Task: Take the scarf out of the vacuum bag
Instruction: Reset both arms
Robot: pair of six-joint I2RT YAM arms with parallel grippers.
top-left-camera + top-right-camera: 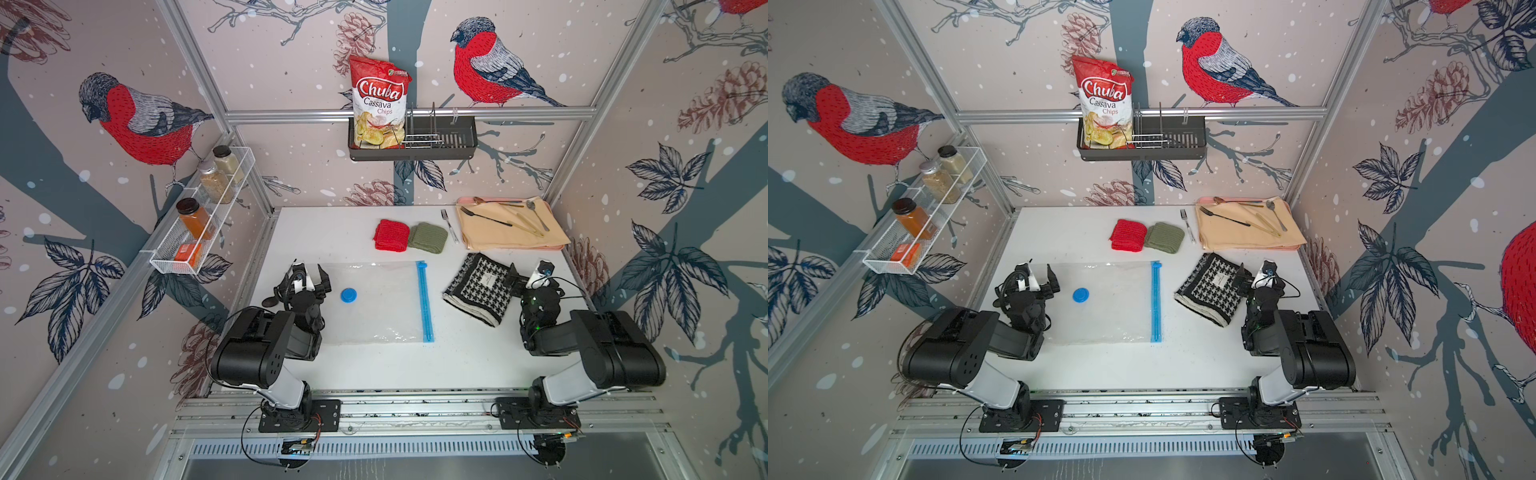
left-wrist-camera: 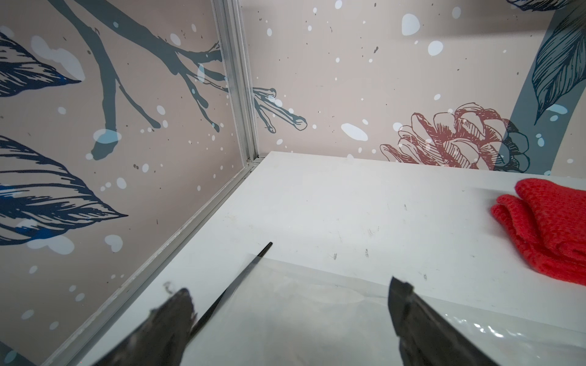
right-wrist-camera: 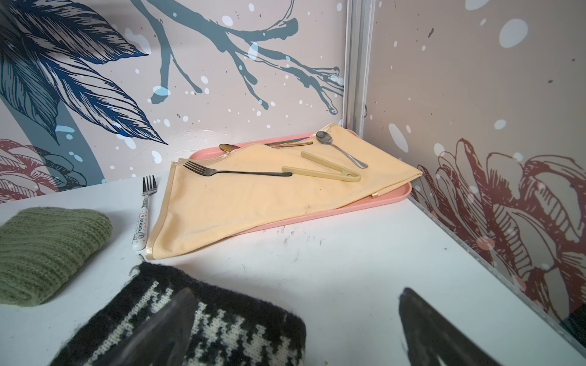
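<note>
The scarf (image 1: 478,291) is lying on the table (image 1: 457,365), fully out of the vacuum bag (image 1: 382,307) and just beside its zip edge. The left fingers (image 2: 421,323) and right fingers (image 3: 428,336) are standing spread, gripping nothing. Removal is looking finished, so the arms are only needing to back away.

The vacuum bag (image 1: 382,311) is clear, glossy plastic; the scarf (image 1: 478,291) is fuzzy woven cloth; the table (image 1: 457,365) is smooth, matt white.

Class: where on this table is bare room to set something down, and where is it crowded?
Bare: the near strip between the bag and the rail; the far-left corner beside the red cloth. Crowded: far right, around tray, fork, green cloth and scarf.
</note>
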